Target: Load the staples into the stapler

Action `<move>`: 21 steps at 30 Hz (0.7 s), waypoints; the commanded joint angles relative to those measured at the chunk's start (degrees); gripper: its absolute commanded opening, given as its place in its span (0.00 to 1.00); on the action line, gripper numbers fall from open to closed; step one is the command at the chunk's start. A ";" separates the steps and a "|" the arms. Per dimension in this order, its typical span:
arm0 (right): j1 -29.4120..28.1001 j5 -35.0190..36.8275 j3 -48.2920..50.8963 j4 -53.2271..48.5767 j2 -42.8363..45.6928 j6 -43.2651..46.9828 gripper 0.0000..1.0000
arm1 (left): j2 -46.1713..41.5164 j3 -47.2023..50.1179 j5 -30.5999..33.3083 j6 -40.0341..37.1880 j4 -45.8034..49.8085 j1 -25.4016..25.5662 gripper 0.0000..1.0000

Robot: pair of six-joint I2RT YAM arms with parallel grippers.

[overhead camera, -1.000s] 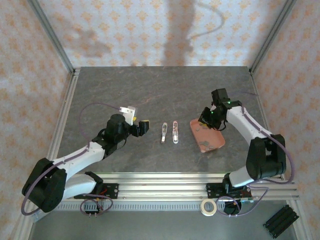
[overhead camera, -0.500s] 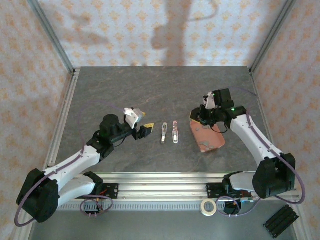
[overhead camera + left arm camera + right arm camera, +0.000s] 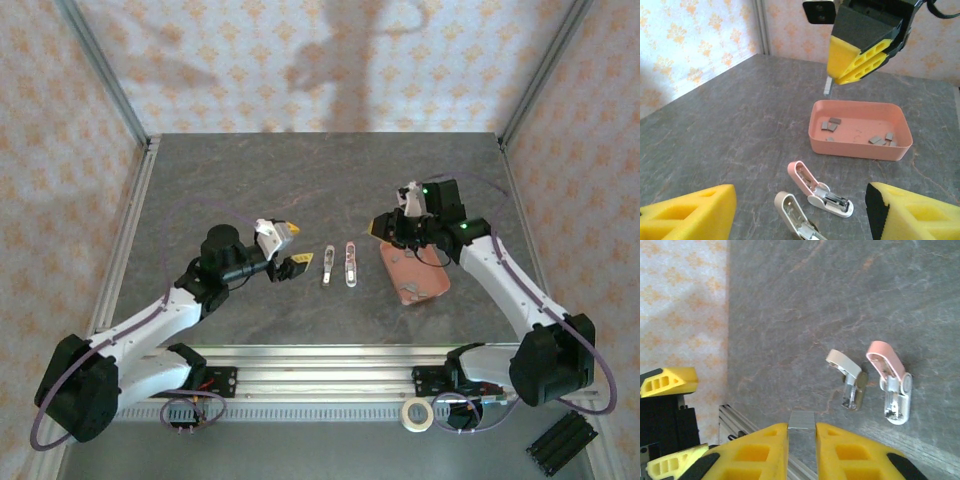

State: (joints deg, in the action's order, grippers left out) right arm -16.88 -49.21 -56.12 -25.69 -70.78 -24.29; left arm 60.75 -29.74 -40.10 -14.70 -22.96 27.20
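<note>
Pink stapler (image 3: 350,263) and beige stapler (image 3: 327,265), top view: side by side mid-table, not touching, with the beige one on the left. The salmon tray (image 3: 428,288) lies just to their right. Left gripper (image 3: 290,250) sits just left of the beige stapler, jaws apart, nothing between them. Right gripper (image 3: 383,225) is at the tray's far-left corner; jaw state not readable here.

Left wrist view: both staplers lie with lids hinged up, the pink one nearer the tray. Loose staples (image 3: 830,124) lie in two small clusters on the tray floor. The left fingers (image 3: 690,215) stand wide, empty. The right gripper hangs above the tray's far rim, with a staple strip (image 3: 827,86) sticking out below its pads.

Right wrist view: the right jaws are closed on the strip, gripped upright between the yellow pads. Both staplers are on the table beyond, untouched.
</note>
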 commanded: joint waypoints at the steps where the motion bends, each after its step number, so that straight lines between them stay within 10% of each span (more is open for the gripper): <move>1: -0.37 -2.89 1.39 5.43 1.86 -1.08 0.20 | 0.52 -1.82 -3.43 -2.58 -1.17 -0.52 0.68; 21: -2.49 -11.59 1.80 11.26 -1.52 -2.37 0.20 | 9.34 -9.12 -7.37 -8.66 -2.06 2.96 0.66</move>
State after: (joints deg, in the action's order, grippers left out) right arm -19.20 -59.07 -54.06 -16.21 -72.25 -27.40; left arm 69.21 -36.42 -47.59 -20.88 -23.88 29.32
